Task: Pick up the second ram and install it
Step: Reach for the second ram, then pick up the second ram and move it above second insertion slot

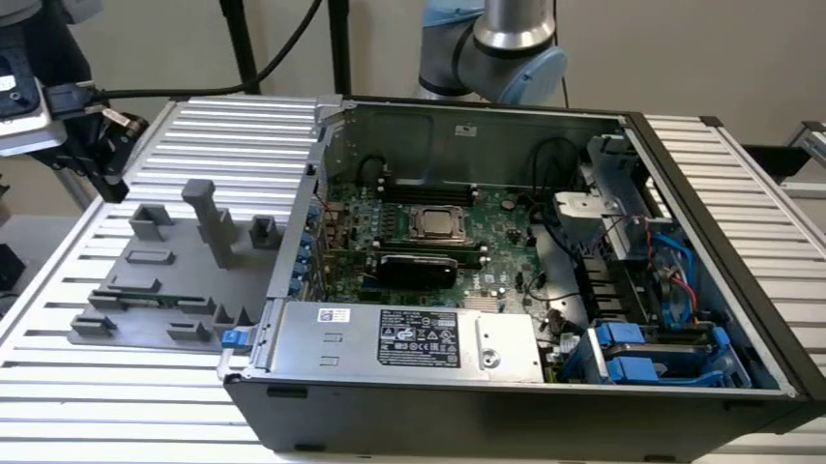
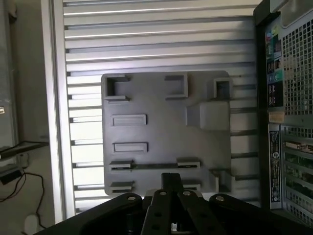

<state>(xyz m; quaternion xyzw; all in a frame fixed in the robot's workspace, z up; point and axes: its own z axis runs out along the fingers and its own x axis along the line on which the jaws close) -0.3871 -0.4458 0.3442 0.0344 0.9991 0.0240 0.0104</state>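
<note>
On the grey fixture plate [image 2: 161, 132] I see the second ram [image 2: 151, 166] standing on its edge, so from above it looks like one thin dark strip. Each end sits in a small holder block [image 2: 121, 165]. The gripper [image 2: 171, 179] is just beside the middle of this strip, over the neighbouring row of holders. How high above the plate it hangs, I cannot tell. Its fingers are drawn close together, I see no gap between them, and nothing is held.

The long axis of the ram runs along the slats of the slatted table [image 2: 146, 44], with one end pointing to the rear wall of the computer case [image 2: 288, 98]. Between this wall and the plate's edge there is a narrow band of bare slats. A tall block [image 2: 208, 115] rises near the ram's case-side end. On the side away from the case the table lies open beyond the plate.
</note>
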